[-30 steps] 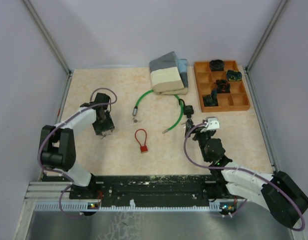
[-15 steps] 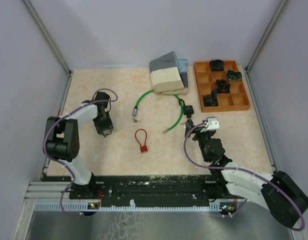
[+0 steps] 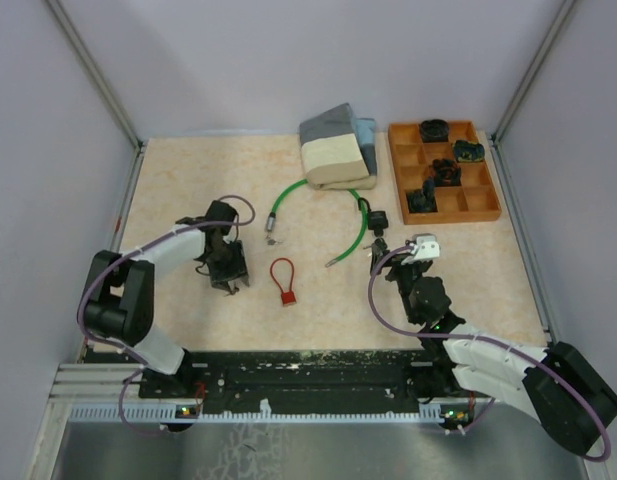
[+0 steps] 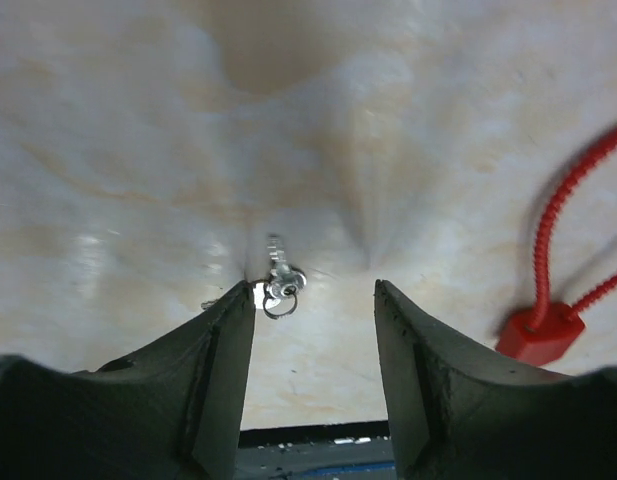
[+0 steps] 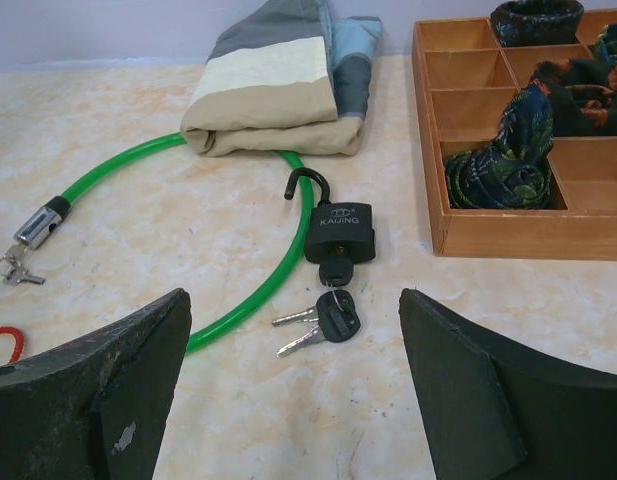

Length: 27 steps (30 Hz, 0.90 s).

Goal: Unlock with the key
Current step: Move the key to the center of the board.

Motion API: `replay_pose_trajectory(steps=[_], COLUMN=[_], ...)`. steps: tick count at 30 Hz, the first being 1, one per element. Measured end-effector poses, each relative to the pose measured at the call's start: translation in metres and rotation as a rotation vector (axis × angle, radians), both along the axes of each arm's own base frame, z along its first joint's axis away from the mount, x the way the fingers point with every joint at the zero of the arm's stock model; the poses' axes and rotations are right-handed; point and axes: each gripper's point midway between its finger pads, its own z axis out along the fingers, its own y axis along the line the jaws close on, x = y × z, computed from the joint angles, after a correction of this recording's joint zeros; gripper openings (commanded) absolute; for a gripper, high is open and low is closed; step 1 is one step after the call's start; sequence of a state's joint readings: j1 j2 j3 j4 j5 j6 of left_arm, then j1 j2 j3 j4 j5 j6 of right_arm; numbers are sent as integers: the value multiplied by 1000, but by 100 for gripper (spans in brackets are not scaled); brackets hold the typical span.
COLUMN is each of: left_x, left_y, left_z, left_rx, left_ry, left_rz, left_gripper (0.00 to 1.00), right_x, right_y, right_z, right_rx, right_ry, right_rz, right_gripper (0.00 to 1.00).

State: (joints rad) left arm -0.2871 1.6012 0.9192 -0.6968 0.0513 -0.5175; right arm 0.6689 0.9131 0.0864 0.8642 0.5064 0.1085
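Note:
A small silver key (image 4: 279,284) on a ring lies on the table just off the tip of my left gripper's left finger (image 4: 223,345). My left gripper (image 4: 314,291) is open and nothing is pinched between its fingers. The red cable lock (image 4: 539,333) sits to its right; from above, the lock (image 3: 284,282) is right of that gripper (image 3: 229,277). My right gripper (image 5: 293,296) stands open, facing a black padlock (image 5: 340,232). The padlock's shackle is swung open and a key (image 5: 335,270) sits in its base, with spare keys (image 5: 320,322) hanging off it.
A green cable lock (image 5: 239,301) curves past the left of the padlock, its silver end (image 5: 36,226) and keys (image 5: 12,270) at the left. A folded cloth (image 3: 335,148) lies at the back. A wooden tray (image 3: 484,206) with dark rolled items stands at the back right.
My left gripper has moved right and toward the near edge, closer to the red cable lock. The right arm has not moved.

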Motion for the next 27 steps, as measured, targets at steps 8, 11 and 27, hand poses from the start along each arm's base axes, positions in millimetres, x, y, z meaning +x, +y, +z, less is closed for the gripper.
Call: replay_pose_trajectory(steps=[8,11,27], left_x=[-14,-6,-12], left_y=[-35,-31,-25], left_z=[10,20,1], left_rx=[27,83,154], left_ry=[12,-12,51], left_rz=[-102,-97,-81], left_gripper=[60,59,45], right_x=[0,0,0], right_y=[0,0,0], right_z=[0,0,-2], right_rx=[0,-1,-5], right_ry=[0,1,6], right_rz=[0,0,0], right_gripper=[84,84,84])
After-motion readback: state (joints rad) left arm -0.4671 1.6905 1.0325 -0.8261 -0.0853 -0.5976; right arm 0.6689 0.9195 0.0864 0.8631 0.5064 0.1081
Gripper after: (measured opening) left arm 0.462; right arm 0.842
